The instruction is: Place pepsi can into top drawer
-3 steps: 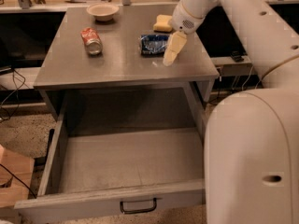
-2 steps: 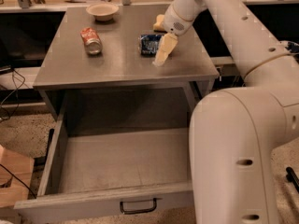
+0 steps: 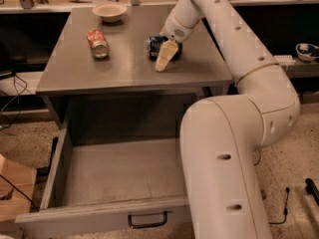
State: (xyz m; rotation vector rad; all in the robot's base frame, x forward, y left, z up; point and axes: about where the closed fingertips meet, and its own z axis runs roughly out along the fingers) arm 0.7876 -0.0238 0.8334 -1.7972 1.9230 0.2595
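Gripper (image 3: 166,57) of mine hangs in the upper middle of the frame, right at the pepsi can (image 3: 155,46) and partly covering it (whether it is apart or clamped I cannot tell). That can sits on the grey table (image 3: 124,71), with a red-and-silver can (image 3: 97,43) lying to its left and a pale bowl (image 3: 109,11) toward the back. Below, the top drawer (image 3: 99,217) stands pulled out, its black handle (image 3: 147,220) at the bottom edge, over speckled floor (image 3: 299,153).

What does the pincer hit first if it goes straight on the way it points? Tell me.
Probably the table top: the pincer angles down and left, its tip just above the surface beside the blue can. Depth is unclear, so it might brush the blue can.
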